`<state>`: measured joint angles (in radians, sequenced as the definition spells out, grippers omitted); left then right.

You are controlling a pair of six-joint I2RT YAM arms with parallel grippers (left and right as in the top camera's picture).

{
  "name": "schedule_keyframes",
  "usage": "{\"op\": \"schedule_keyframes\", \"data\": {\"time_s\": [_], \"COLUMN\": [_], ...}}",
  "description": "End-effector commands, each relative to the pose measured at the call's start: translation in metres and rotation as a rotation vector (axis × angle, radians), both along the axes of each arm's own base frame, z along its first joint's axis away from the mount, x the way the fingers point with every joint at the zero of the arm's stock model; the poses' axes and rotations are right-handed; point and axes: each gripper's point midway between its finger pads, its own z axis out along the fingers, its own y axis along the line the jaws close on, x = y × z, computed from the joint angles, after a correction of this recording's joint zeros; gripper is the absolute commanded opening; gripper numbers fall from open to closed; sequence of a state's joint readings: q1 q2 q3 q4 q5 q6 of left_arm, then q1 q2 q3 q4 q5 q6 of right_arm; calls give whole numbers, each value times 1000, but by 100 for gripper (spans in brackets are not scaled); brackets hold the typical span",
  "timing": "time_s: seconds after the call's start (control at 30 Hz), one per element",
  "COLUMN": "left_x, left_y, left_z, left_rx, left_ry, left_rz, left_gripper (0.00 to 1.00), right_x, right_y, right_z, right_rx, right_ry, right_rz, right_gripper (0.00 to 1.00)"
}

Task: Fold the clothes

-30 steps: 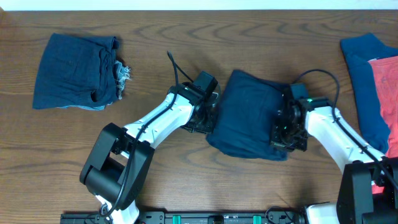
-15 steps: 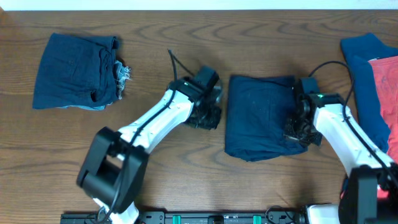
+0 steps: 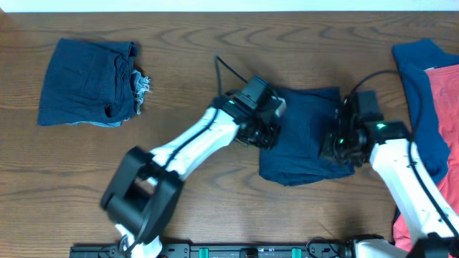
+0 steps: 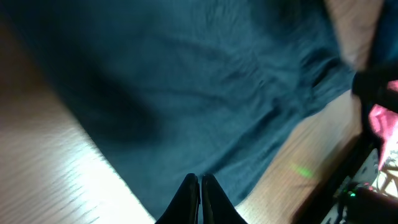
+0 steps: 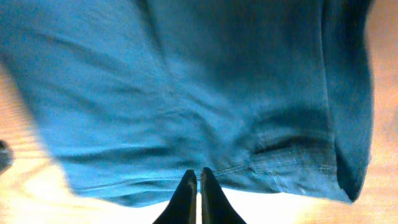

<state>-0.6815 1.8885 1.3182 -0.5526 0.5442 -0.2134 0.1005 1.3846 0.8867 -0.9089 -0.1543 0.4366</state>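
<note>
The dark navy shorts (image 3: 301, 140) lie folded in a rough rectangle at the table's middle. My left gripper (image 3: 267, 130) is over their left edge. In the left wrist view its fingers (image 4: 200, 182) are shut, with the navy cloth (image 4: 205, 81) just beyond the tips and nothing between them. My right gripper (image 3: 337, 145) is over the shorts' right edge. In the right wrist view its fingers (image 5: 194, 175) are shut at the hem of the cloth (image 5: 186, 81), holding nothing that I can see.
A folded frayed-hem denim garment (image 3: 87, 82) lies at the far left. A blue garment (image 3: 419, 93) and a coral-red one (image 3: 446, 107) lie at the right edge. The wooden table (image 3: 215, 193) shows in front.
The shorts went from a skewed bundle to a squarer rectangle lying further right. My left gripper moved right onto their left edge. My right gripper stayed at their right edge.
</note>
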Motion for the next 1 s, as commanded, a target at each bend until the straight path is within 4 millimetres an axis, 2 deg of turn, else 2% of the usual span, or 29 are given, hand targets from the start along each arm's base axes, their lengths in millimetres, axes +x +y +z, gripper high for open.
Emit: {"op": "schedule_keyframes", "data": {"time_s": [0.0, 0.07, 0.17, 0.27, 0.37, 0.5, 0.6, 0.67, 0.73, 0.77, 0.8, 0.87, 0.97], "left_x": [-10, -14, -11, -4, 4, 13, 24, 34, 39, 40, 38, 32, 16], "left_y": [-9, -7, 6, 16, 21, 29, 37, 43, 48, 51, 52, 52, 45], "left_z": [-26, -44, -66, -70, -65, -45, -15, 12, 35, 46, 54, 62, 56], "left_rx": [29, 66, 156, 188, 177, 147, 106, 62, 27, 15, 5, -3, 21], "left_ry": [62, 89, 119, 111, 104, 91, 42, -13, -56, -71, -80, -80, -38], "left_rz": [-14, -13, 52, 80, 103, 134, 163, 185, 207, 213, 218, 213, 189], "left_gripper": [6, 6, 6, 6, 6, 10, 12, 16, 17, 22, 22, 20, 8], "right_x": [-24, -34, -47, -57, -54, -29, -7, 5, 16, 21, 24, 25, 21], "right_y": [-26, -42, -63, -82, -87, -66, -38, -19, -4, 1, 7, 13, 10], "right_z": [-32, -46, -60, -70, -73, -61, -31, -5, 20, 28, 35, 38, 27], "right_rx": [-134, -198, -264, -306, -293, -178, -33, 65, 147, 176, 204, 233, 206], "right_ry": [97, 122, 148, 158, 143, 69, -21, -87, -152, -179, -201, -209, -169], "right_rz": [-137, -200, -279, -350, -368, -167, 21, 102, 143, 152, 161, 162, 136], "right_gripper": [1, 1, 1, 1, 1, 3, 8, 10, 10, 9, 9, 8, 6]}}
